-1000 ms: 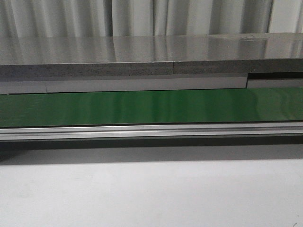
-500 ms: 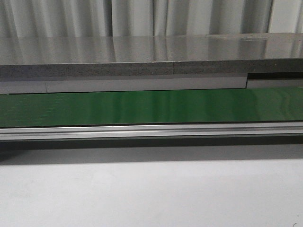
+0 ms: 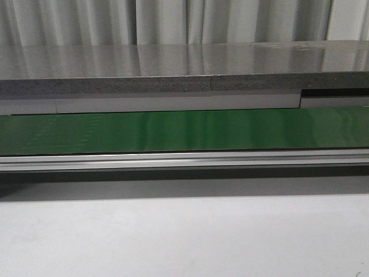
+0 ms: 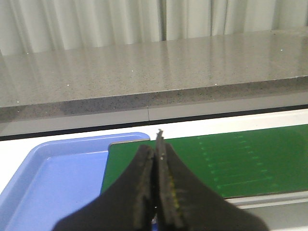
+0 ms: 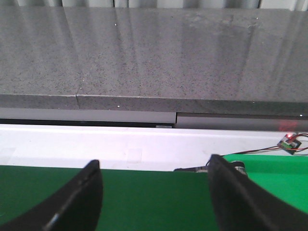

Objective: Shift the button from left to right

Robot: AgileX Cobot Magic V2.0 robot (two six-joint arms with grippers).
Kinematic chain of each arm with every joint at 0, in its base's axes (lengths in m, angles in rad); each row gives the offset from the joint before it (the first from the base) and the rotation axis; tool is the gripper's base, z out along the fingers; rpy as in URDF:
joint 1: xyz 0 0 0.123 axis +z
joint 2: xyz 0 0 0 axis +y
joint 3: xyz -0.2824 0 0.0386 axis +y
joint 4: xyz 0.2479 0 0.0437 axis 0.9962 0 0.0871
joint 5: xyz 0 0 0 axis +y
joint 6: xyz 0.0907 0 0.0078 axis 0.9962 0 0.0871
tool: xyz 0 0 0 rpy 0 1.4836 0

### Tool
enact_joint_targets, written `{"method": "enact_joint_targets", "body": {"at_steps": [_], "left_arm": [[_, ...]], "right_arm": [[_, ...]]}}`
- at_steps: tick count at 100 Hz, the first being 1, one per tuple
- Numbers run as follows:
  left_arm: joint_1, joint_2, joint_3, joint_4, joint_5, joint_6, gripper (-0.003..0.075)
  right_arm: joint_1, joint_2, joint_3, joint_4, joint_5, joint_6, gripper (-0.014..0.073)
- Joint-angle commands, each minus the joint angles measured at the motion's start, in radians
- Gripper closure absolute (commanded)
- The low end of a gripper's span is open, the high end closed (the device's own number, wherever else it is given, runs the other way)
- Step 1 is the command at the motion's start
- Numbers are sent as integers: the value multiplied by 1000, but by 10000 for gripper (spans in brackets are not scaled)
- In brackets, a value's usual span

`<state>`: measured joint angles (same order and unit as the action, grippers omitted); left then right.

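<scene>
While button unseen, L gripper (image 4: pixel 157 144) pressed together; R gripper (image 5: pixel 154 192) spread over belt (image 3: pixel 184 130).

The front view looks forward, low and close, across the white table (image 3: pixel 184 236) to the green belt (image 3: pixel 184 130) and the grey counter (image 3: pixel 173 60) behind. Each wrist view looks the same way from just above the belt (image 4: pixel 250 161), and all three views share belt and counter.

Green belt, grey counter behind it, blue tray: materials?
Green belt: looks like smooth rubber or PVC, soft sheen with streaky glare. Grey counter: speckled, glossy, reflective; probably polished stone or composite. Blue tray: seems moulded plastic, uniform colour, rounded raised rim.
</scene>
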<state>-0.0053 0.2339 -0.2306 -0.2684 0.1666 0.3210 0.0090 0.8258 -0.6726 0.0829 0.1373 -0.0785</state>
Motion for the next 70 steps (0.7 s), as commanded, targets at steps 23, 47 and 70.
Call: {"method": "enact_joint_targets", "body": {"at_steps": [23, 47, 70], "left_arm": [[-10, 6, -27, -12, -80, -2, 741], [-10, 6, -27, -12, -80, -2, 741], [-10, 6, -27, -12, -80, -2, 741]], "right_arm": [[0, -458, 299, 22, -120, -10, 116], [0, -640, 392, 22, -81, -10, 117], [0, -645, 396, 22, -76, -10, 288]]}}
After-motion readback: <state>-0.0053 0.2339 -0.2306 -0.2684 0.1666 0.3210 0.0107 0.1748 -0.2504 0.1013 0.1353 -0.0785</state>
